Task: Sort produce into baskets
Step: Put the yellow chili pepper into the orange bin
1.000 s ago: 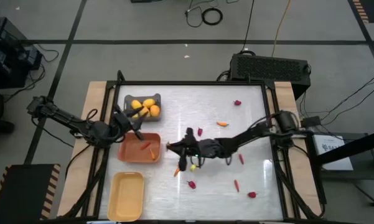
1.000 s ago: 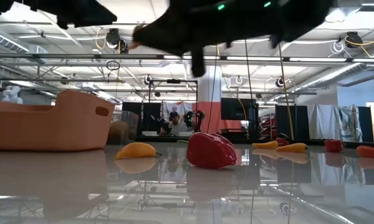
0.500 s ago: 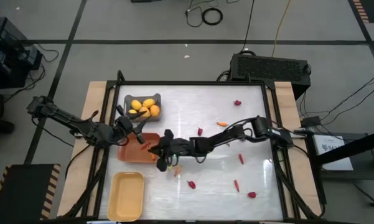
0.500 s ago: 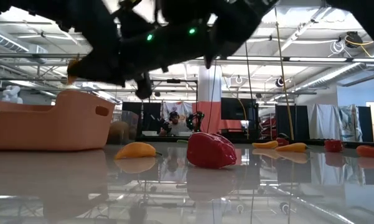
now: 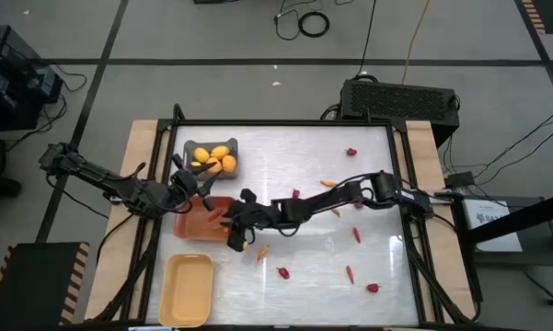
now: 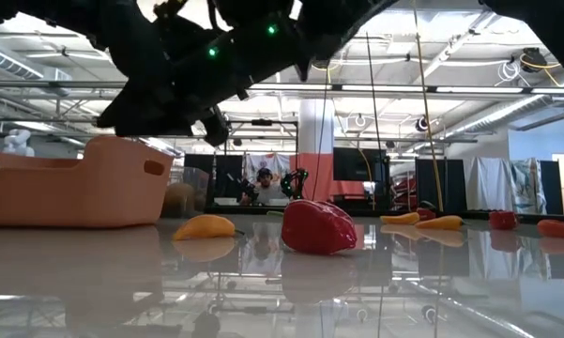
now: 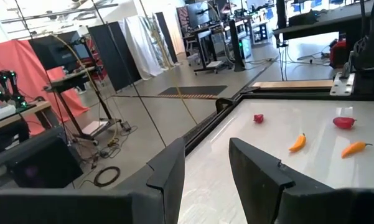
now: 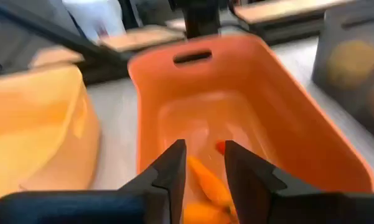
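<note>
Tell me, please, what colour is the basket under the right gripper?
Orange: the basket below the right gripper shows best in the right wrist view.

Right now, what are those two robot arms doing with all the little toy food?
They're sorting toy food into bins. The right hand is over the edge of the orange bin, fingers apart, with carrots lying inside below it. The left hand waits between that bin and the grey bin, which holds the lemons. The yellow bin looks empty, and more pieces lie on the table.
</note>
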You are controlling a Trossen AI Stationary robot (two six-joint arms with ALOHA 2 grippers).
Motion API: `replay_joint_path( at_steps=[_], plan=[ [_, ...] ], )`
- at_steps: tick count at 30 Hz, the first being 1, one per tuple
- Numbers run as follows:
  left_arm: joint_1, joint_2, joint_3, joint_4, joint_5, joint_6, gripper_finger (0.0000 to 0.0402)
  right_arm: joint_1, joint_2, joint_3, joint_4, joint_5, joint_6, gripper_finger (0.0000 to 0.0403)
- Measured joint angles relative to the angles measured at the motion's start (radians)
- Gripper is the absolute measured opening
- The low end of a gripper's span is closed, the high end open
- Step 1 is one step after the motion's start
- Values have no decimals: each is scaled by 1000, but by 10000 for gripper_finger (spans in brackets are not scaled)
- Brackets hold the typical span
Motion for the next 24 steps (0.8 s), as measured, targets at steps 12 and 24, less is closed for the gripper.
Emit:
replay_joint_path(
  at_steps=[12, 24],
  plan=[
    [0, -1, 0, -11, 3, 0, 134, 0, -98, 193, -577, -24, -19, 135],
    [0, 0, 0, -17, 15, 0, 134, 5, -180, 246, -1280, -24, -76, 135]
  ],
)
